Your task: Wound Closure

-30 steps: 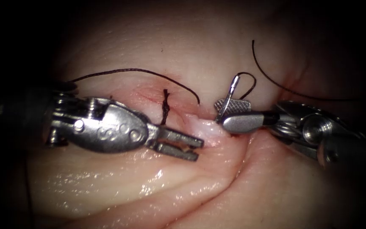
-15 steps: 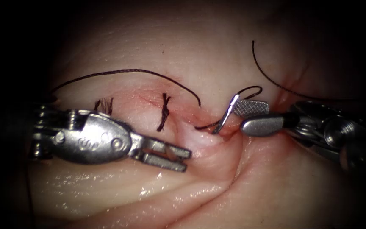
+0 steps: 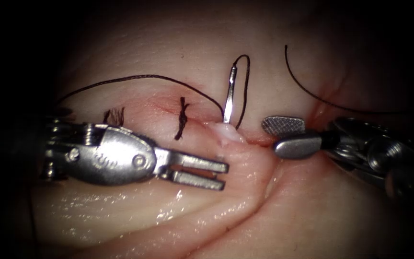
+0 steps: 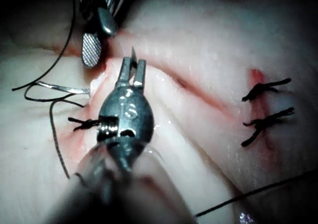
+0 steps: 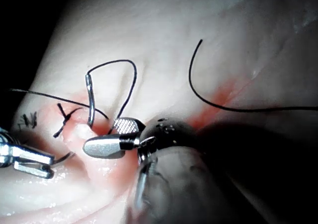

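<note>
we see the left arm's silver needle driver (image 3: 202,173) lying low over the pale pink pork-belly tissue (image 3: 135,220), its two slim jaws a little apart around the needle's point, with their tips just short of the raised pale lip of the reddened cut (image 3: 245,139). the right arm's silver needle driver (image 3: 286,134) sits at the far end of that cut, its jaws spread wide, the cross-hatched face of one jaw turned up, and it grips nothing. between the two tools, just beyond the left tool's tips and well off the right tool's jaws, the thin curved steel needle (image 3: 229,93) stands nearly upright, free of the right tool, its middle sunk in the tissue at the cut's edge while its swaged end points up and away. the dark braided thread (image 3: 245,81) loops over from that top end and drops back down beside the needle; another strand arcs away above the left tool. a finished dark knotted stitch (image 3: 183,120) crosses the cut just above the left tool's jaws, and a frayed dark cut end of thread (image 3: 115,116) lies behind it, near the left tool's wrist. a loose curl of dark thread (image 3: 312,91) lies above the right tool.
</note>
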You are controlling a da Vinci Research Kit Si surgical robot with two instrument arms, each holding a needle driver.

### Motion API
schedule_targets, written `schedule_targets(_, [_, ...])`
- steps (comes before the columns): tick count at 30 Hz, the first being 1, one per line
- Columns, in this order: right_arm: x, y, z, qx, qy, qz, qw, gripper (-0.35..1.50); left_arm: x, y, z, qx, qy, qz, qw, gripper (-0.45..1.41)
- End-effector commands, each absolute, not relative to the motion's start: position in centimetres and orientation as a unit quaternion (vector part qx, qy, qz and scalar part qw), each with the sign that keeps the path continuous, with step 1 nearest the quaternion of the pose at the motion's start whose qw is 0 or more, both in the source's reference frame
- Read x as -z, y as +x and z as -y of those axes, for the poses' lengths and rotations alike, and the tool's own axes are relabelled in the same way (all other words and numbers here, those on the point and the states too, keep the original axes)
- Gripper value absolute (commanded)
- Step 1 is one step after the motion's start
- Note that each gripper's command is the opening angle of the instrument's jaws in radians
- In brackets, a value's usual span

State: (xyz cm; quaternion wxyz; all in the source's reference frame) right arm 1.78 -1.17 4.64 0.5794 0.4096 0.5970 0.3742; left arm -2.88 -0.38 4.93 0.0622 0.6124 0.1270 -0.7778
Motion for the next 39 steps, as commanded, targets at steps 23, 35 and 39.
schedule_targets(23, [-4.54,1.71,1.29,-0.359,0.414,-0.604,0.579,1.31,-5.19,-3.03,0.33,0.788,0.600,-0.122,0.058,0.24])
schedule_targets(35, [-4.16,1.75,1.40,-0.256,0.269,-0.666,0.647,1.03,-5.30,-3.01,0.52,0.800,0.579,-0.156,0.022,-0.45])
schedule_targets(39, [-4.12,1.85,1.46,-0.195,0.194,-0.685,0.675,0.94,-5.23,-2.99,0.51,0.787,0.592,-0.170,-0.030,-0.45])
